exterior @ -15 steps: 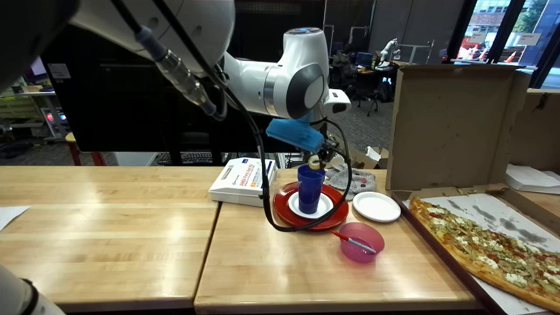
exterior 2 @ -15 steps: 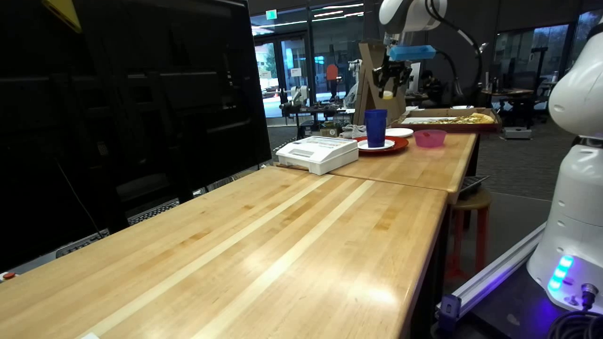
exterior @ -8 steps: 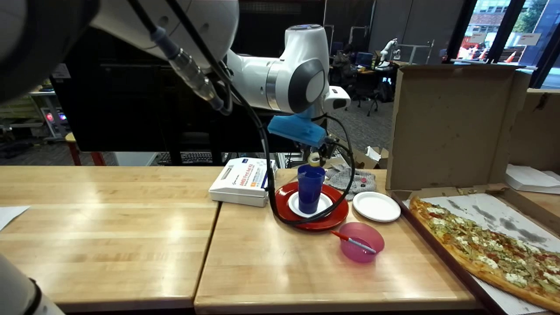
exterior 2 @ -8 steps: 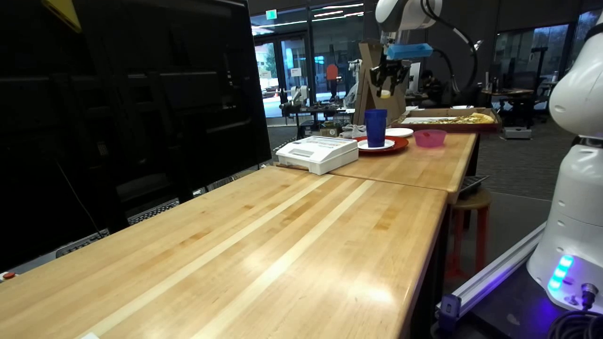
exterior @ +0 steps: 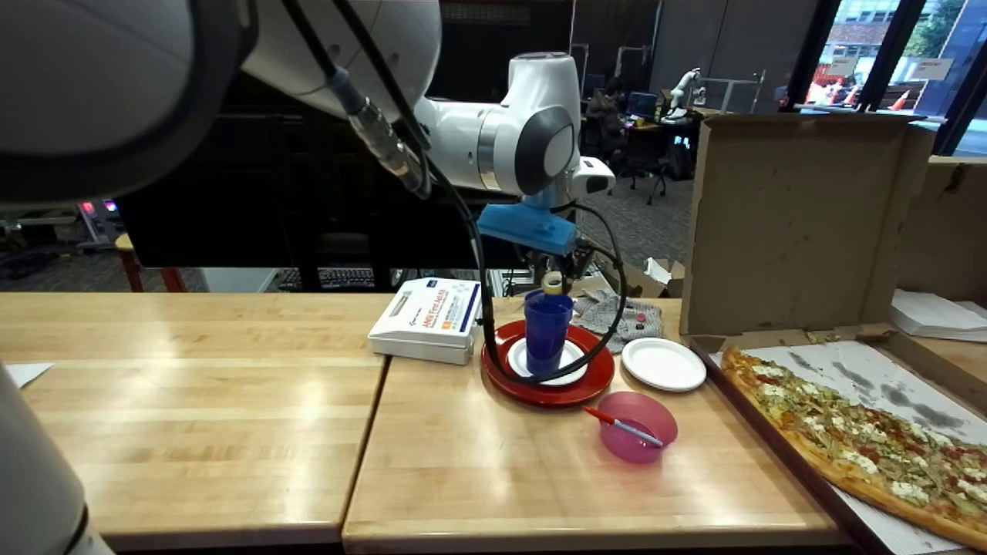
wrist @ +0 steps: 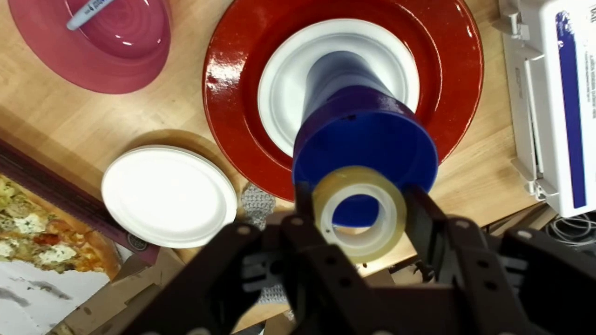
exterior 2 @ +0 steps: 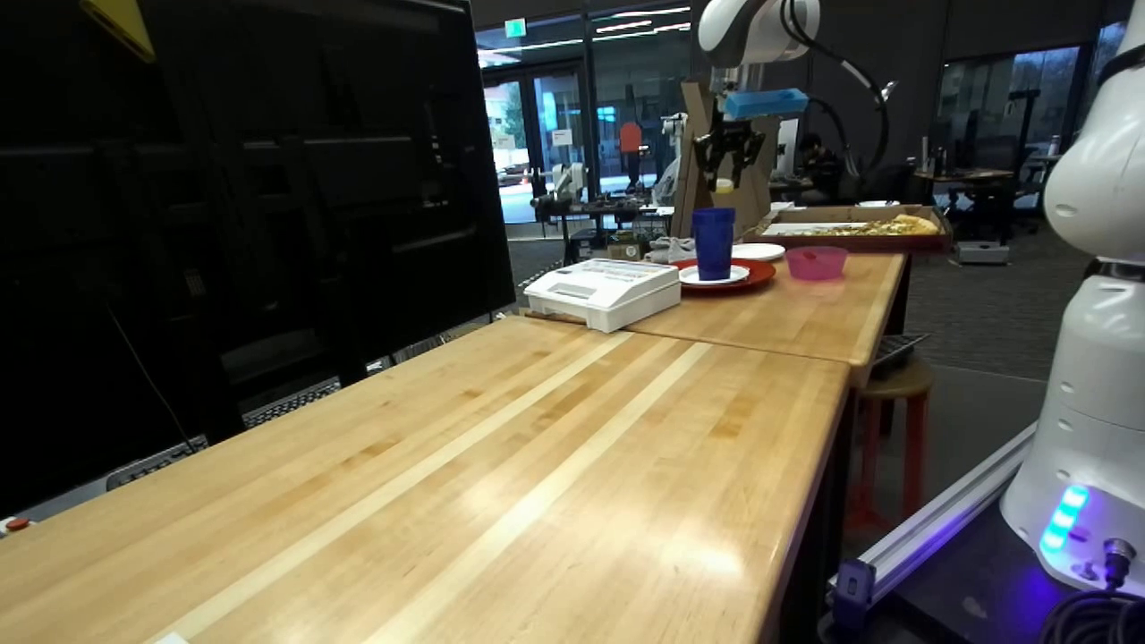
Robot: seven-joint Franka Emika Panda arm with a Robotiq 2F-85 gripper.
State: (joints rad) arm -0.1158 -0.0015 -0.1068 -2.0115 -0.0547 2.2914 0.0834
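Black two-finger gripper (wrist: 359, 207): fingers parted about midway, gripping opposite sides of a ring-shaped roll of yellowish tape (wrist: 356, 177)
Tape roll: between the fingertips, its hollow core showing in the wrist view; exact tilt hard to tell
Tall blue plastic cup (exterior 2: 714, 246): upright below the gripper, its mouth under the roll; in an exterior view a gap separates the two
Small white round plate (wrist: 281, 93): beneath gripper and cup, resting on a larger glossy red plate (wrist: 233, 116)
Translucent pink plastic bowl (wrist: 51, 51): low to one side of the gripper, opposite a white plastic first-aid box (exterior: 424, 320)
Roll over mouth: centring is best judged from several views, since the roll hides part of the rim in the wrist view
Fingers near rim: any descent is probably best slow and straight, with an even grip, lest the fingertips knock the rim or the roll slip
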